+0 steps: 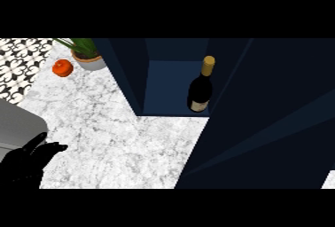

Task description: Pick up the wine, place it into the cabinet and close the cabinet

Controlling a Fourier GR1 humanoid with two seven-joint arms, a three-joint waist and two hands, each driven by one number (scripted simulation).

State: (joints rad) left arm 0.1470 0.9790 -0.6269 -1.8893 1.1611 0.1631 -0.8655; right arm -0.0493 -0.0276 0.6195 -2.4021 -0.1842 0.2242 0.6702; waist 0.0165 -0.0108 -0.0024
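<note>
A dark wine bottle [200, 92] with a tan capsule and a pale label stands upright inside the dark blue cabinet [167, 86], on its floor near the right side. The cabinet's door [268, 119] stands open, swung out toward me across the right half of the view. My left hand [26, 162] shows at the lower left, black, fingers slightly bent and pointing to the right, apart from the bottle and the cabinet. My right hand does not appear; the open door fills the area where it could be.
On the white marble counter [111, 133], a small orange fruit [62, 68] and a potted green plant [88, 55] sit at the back left. A grey appliance edge [16, 126] lies at the left. Patterned tiles [20, 62] line the far left.
</note>
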